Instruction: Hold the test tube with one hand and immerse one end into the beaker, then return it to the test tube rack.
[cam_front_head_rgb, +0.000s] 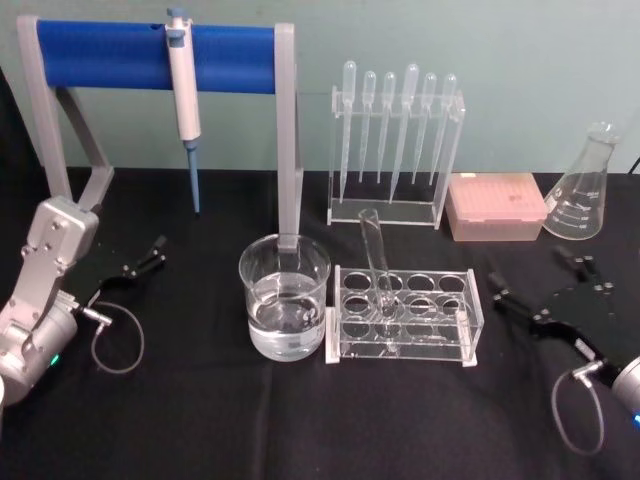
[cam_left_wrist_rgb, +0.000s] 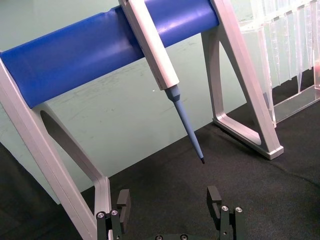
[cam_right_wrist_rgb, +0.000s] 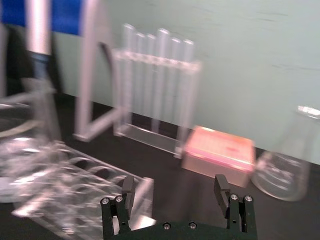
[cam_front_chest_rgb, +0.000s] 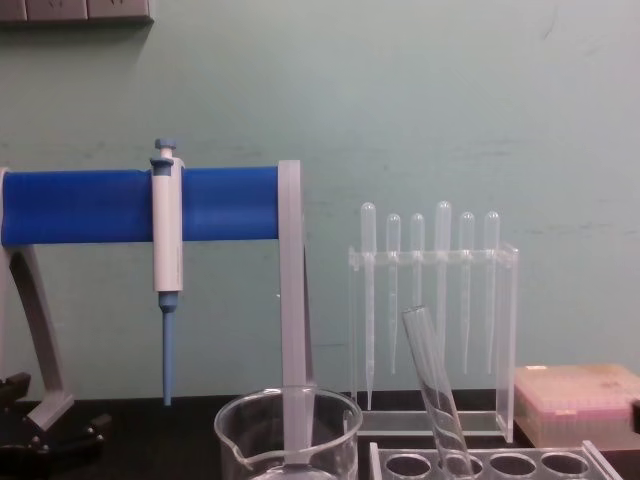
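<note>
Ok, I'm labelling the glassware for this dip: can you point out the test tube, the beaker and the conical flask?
test tube (cam_front_head_rgb: 376, 255): head view, on its leaning glass shaft above the rack.
beaker (cam_front_head_rgb: 284, 262): head view, on its glass wall above the water.
conical flask (cam_front_head_rgb: 583, 200): head view, on its wide lower body.

Even bright light, right wrist view blurred

wall: you face a plain pale green wall (cam_front_chest_rgb: 450, 110) across the whole upper frame, faintly scuffed | fitting: pale rectangular panels (cam_front_chest_rgb: 75, 10) sit along the top left edge of your chest view | desk: black cloth-covered desk (cam_front_head_rgb: 200, 420) fills the lower frame | light: even, no hard shadows
</note>
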